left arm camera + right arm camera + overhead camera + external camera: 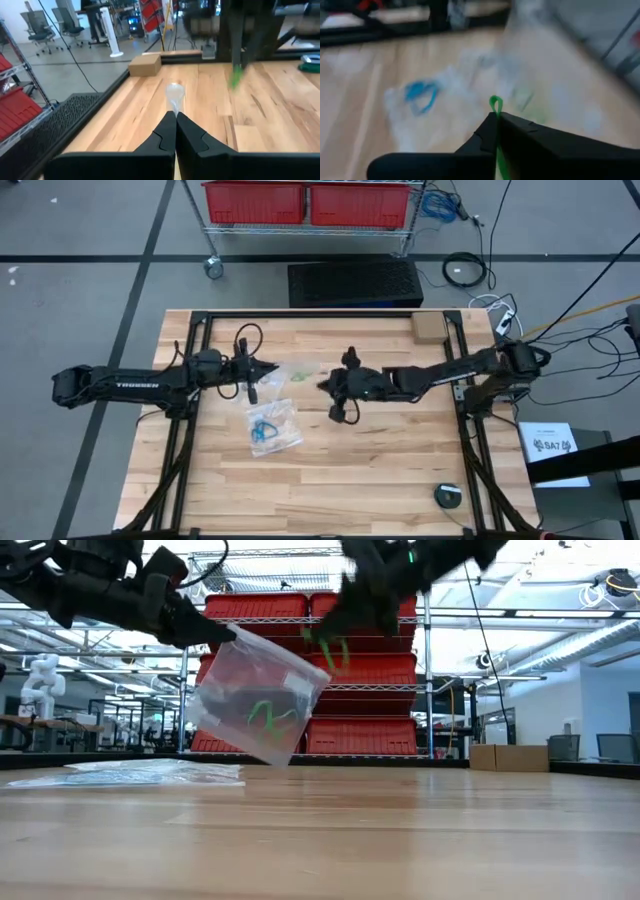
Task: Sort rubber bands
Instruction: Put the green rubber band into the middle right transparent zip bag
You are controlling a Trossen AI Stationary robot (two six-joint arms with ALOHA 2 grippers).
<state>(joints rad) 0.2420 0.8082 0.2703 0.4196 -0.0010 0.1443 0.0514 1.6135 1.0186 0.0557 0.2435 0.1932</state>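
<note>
Lying left of the table's middle in the high view is a clear plastic bag [272,427] flat on the wooden table [380,470], with blue rubber bands [264,430] showing inside it; the right wrist view is catching the same blue loops [421,96], blurred. Just beyond that, the left gripper [268,369] is reaching in from the left with its fingers [165,135] pressed together on the edge of a second clear bag [258,695], which is hanging tilted in the air above the table in the low view, with green rubber bands [266,717] sitting inside it. Facing it from the right, close to the hanging bag but apart from it, the right gripper [323,385] is pinching a single green rubber band [495,105], its fingers closed on the loop so that the top of the band is poking up between the tips; in the low view that band [333,652] is dangling beneath the gripper, near the bag's raised corner. Farther back, a small cardboard box [428,327] is sitting at the table's far right corner, and red bins [306,202] are resting on a wire rack behind the table.
</note>
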